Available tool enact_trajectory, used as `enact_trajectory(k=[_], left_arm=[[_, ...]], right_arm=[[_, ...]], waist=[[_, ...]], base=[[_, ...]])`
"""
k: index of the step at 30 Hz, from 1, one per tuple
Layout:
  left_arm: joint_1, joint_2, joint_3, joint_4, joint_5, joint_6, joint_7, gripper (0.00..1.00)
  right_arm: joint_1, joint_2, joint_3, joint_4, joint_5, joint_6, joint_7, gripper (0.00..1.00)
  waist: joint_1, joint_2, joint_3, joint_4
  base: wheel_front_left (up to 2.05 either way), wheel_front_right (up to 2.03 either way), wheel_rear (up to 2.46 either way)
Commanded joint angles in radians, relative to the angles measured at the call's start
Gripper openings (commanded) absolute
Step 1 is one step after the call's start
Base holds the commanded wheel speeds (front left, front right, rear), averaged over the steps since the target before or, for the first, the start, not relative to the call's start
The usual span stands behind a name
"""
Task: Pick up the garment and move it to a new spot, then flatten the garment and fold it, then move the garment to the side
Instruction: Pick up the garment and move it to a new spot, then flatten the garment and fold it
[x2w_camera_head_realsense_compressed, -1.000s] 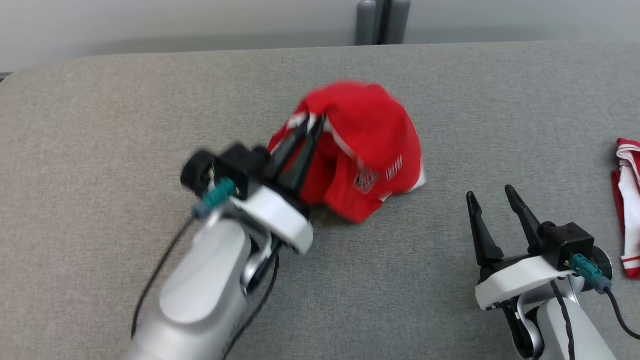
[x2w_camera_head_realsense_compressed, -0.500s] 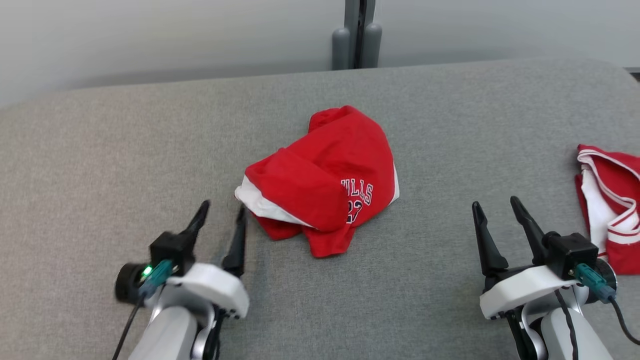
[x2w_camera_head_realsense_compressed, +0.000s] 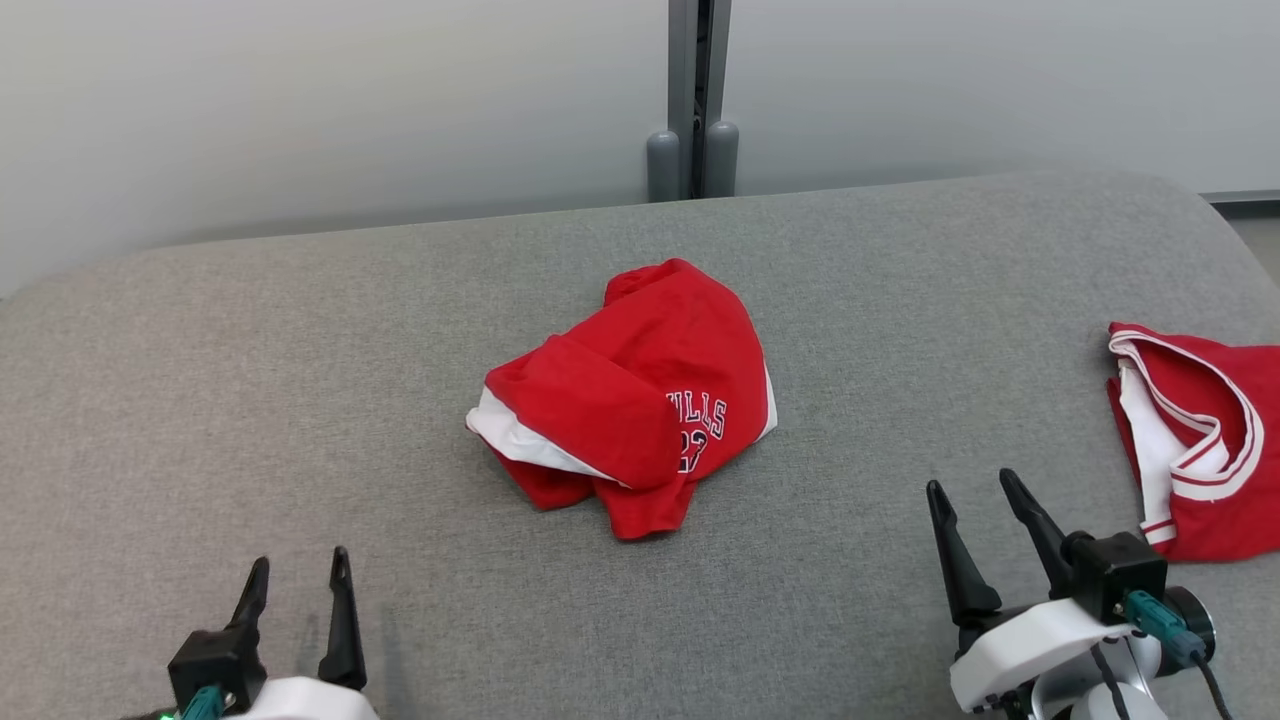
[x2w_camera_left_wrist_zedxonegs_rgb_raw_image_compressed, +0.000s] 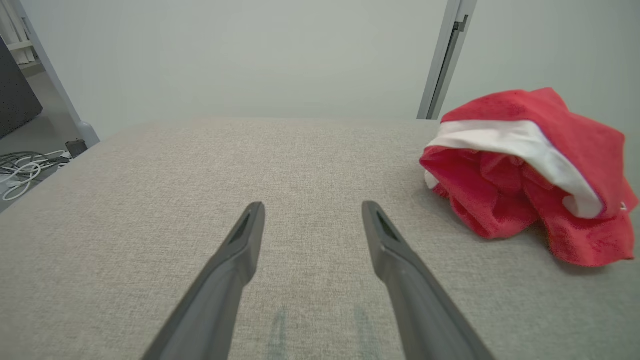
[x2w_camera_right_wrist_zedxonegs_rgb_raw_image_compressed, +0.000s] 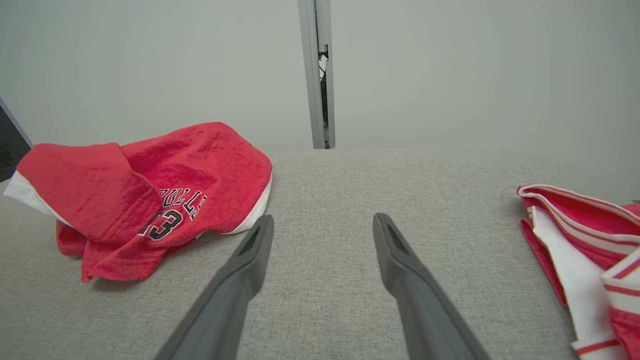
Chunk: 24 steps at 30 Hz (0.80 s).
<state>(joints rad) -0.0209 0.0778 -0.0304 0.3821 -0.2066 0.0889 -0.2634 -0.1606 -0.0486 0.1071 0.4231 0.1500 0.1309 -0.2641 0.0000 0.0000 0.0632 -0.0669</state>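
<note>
The garment (x2w_camera_head_realsense_compressed: 640, 395) is a red jersey with white trim and dark lettering, lying crumpled in a loose heap on the middle of the grey table (x2w_camera_head_realsense_compressed: 300, 380). It also appears at the right of the left wrist view as the garment (x2w_camera_left_wrist_zedxonegs_rgb_raw_image_compressed: 530, 170) and at the left of the right wrist view as the garment (x2w_camera_right_wrist_zedxonegs_rgb_raw_image_compressed: 145, 195). My left gripper (x2w_camera_head_realsense_compressed: 298, 568) stands open at the lower left, well short of the heap, with nothing between its fingers (x2w_camera_left_wrist_zedxonegs_rgb_raw_image_compressed: 240, 250). My right gripper (x2w_camera_head_realsense_compressed: 970, 485) stands open at the lower right, also empty, right of the heap.
A second red and white striped garment (x2w_camera_head_realsense_compressed: 1195, 440) lies at the table's right edge, close to my right gripper, seen too in the right wrist view (x2w_camera_right_wrist_zedxonegs_rgb_raw_image_compressed: 585, 240). A grey post (x2w_camera_head_realsense_compressed: 692, 100) stands against the pale wall behind the table. Cables (x2w_camera_left_wrist_zedxonegs_rgb_raw_image_compressed: 25, 170) lie on the floor off the table's left side.
My left gripper let go of the garment, opened and drew back to the lower left. The garment dropped into a heap on the table. The head camera tilted, shifting the whole picture.
</note>
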Motion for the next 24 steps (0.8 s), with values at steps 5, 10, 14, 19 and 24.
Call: enact_trajectory(k=[5,10,14,19,24], left_arm=[[0.057,-0.013,0.061,-0.023,0.035,-0.005,-0.001,1.0],[0.072,-0.021,0.086,-0.023,0.048,-0.015,-0.001,1.0],[0.053,-0.024,0.087,-0.018,0.052,-0.021,-0.001,1.0],[0.029,-0.025,0.061,-0.017,0.037,-0.025,-0.001,1.0],[0.008,-0.025,0.038,-0.012,0.022,-0.019,-0.001,1.0]], right_arm=[[0.025,-0.005,0.006,0.005,0.003,0.0,0.0,1.0],[0.025,-0.005,0.012,0.009,0.008,0.0,0.0,1.0],[0.013,-0.005,0.027,0.017,0.001,0.0,0.0,1.0],[-0.013,-0.005,0.092,0.024,0.006,0.0,0.0,1.0],[-0.06,-0.006,0.184,0.04,0.018,0.0,0.0,1.0]], waist=[[0.0,0.0,-0.014,0.018],[0.0,0.0,-0.013,0.029],[0.0,0.0,-0.001,0.045],[0.0,0.0,0.028,0.087],[0.0,0.0,0.061,0.147]], base=[[0.0,0.0,0.0],[0.0,0.0,0.0],[0.0,0.0,0.0],[0.0,0.0,0.0],[0.0,0.0,0.0]])
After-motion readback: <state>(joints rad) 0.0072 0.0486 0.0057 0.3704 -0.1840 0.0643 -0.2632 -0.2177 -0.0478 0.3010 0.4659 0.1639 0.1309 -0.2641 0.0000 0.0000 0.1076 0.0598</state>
